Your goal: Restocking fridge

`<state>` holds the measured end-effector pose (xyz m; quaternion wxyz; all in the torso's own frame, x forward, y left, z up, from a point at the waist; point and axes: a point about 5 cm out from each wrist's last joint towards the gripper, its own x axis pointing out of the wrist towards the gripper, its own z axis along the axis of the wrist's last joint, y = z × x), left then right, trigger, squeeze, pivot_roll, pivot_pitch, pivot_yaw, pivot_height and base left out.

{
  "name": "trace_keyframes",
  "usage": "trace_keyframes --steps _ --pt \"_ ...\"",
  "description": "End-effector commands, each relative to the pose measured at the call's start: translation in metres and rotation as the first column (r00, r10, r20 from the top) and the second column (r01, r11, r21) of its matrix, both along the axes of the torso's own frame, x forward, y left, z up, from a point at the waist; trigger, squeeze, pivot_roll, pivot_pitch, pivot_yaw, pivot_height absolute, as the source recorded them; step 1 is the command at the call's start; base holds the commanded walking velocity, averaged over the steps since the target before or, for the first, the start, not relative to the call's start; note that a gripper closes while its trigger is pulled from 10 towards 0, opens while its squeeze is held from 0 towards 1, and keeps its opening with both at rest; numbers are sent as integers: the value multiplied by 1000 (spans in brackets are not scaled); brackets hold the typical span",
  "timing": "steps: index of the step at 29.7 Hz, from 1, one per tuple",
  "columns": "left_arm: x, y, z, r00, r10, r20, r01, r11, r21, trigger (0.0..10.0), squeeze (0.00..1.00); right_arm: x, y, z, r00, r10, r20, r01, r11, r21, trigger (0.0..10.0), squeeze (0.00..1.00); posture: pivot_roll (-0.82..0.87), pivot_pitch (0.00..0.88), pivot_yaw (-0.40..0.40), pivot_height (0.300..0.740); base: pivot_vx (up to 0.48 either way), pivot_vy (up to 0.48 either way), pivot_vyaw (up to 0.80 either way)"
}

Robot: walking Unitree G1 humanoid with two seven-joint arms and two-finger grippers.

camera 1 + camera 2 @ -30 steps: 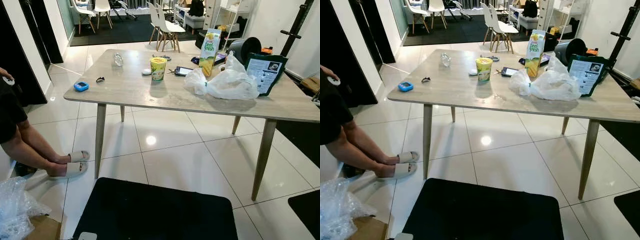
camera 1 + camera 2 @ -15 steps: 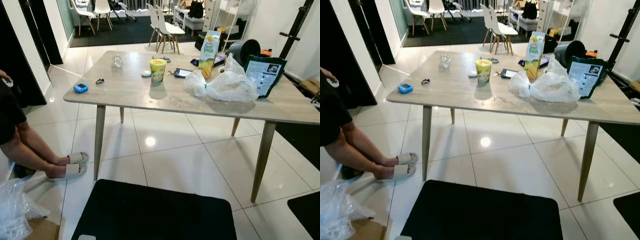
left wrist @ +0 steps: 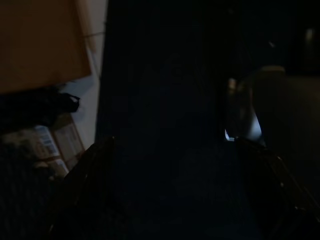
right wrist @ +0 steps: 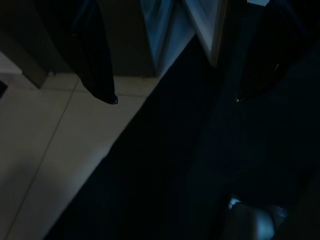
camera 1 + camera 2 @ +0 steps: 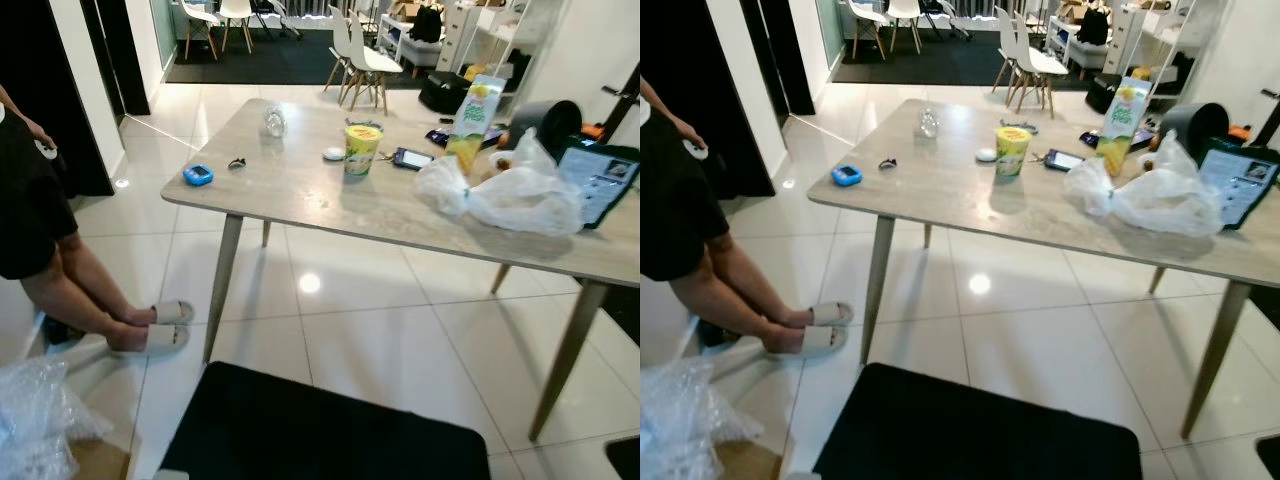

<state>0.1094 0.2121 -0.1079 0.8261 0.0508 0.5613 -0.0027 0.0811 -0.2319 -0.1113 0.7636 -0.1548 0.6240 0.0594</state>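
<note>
While both arms are moving, right gripper [image 4: 172, 100] spread, left gripper's state untellable, the juice carton [image 5: 470, 122] at one o'clock, judged stiff and heavy, is best gripped mid-body.

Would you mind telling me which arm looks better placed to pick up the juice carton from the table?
Probably the right: the juice carton stands on the table's right side, beside the plastic bag.
</note>
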Motion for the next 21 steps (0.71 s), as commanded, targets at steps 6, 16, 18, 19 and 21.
trace_keyframes --steps 6,16,18,19,21 --pt "0 -1 0 1000 -8 -4 8 1000 -4 10000 0 0 -1 0 1000 -14 -3 14 1000 -3 10000 0 56 0 -5 740 259 0 -131" --pt "0 -1 0 1000 -10 -5 10 1000 -5 10000 0 0 0 0 1000 -17 -6 17 1000 1 10000 0 58 0 -5 740 256 0 -788" --pt "0 -1 0 1000 -11 -5 11 1000 -5 10000 0 0 0 0 1000 -19 -3 19 1000 3 10000 0 58 0 -4 740 255 0 -788" --pt "0 -1 0 1000 -11 -5 11 1000 -5 10000 0 0 0 0 1000 -19 -3 19 1000 3 10000 0 58 0 -4 740 255 0 -788" --pt "0 -1 0 1000 -11 -5 11 1000 -6 10000 0 1 0 0 1000 -26 6 26 1000 8 10000 0 59 0 -5 740 247 0 0"
